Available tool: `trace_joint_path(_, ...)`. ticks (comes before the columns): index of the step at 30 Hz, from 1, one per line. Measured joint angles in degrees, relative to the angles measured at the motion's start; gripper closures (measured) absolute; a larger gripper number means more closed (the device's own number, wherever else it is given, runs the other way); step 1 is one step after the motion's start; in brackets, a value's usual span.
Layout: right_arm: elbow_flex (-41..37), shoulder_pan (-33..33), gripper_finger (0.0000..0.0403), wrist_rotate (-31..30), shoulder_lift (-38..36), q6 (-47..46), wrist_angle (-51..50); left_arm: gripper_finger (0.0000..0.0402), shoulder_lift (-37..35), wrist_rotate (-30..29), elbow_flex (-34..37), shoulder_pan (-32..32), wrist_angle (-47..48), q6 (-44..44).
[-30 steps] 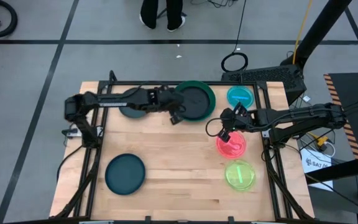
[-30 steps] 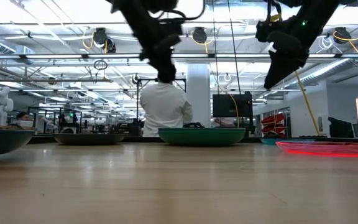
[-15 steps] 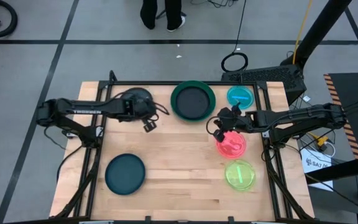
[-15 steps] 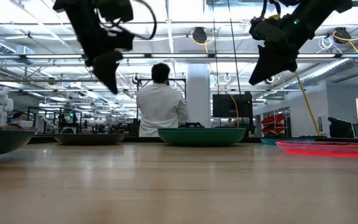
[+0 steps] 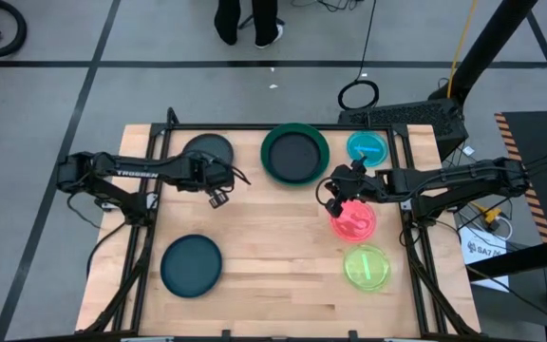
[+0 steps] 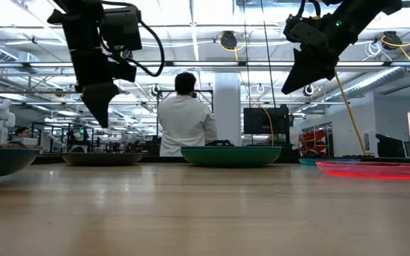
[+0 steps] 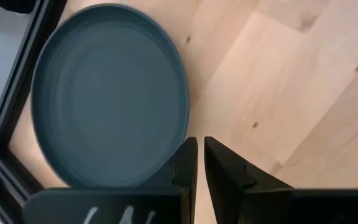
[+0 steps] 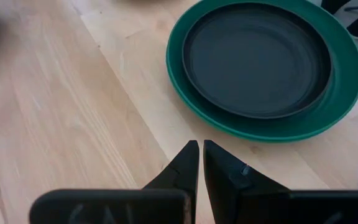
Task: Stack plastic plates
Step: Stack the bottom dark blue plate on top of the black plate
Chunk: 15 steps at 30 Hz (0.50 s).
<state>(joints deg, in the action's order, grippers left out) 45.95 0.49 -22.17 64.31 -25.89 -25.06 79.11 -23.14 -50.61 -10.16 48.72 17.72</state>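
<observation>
A large green plate lies at the table's far middle with a dark grey plate nested in it. Another dark plate lies at the far left and a dark teal one at the near left; one such plate shows in the left wrist view. Blue, pink and lime translucent plates lie in a row on the right. My left gripper hangs shut and empty above bare table between the two left plates. My right gripper hangs shut and empty, just left of the pink plate.
Black frame rails run along the table's left and right sides. Bare wood lies in the table's middle and near middle. A person in a white top stands beyond the far edge.
My left gripper has gone from beside the green plate toward the table's left edge and a little toward the near edge, empty. My right gripper has shifted slightly left and up. The plates have stayed where they were.
</observation>
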Motion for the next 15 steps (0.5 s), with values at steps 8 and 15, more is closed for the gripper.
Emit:
trace_joint_path(8, 0.00, 0.00, 0.0385, 0.00, 0.00, 0.23, -0.01, 0.0364, 0.00, 0.01, 0.00, -0.15, 0.98, -2.18)
trace_joint_path(15, 0.01, 0.00, 0.0385, 0.00, 0.00, 1.09, -0.02, 0.0353, 0.00, 2.84, 0.00, -2.62, 0.90, -14.61)
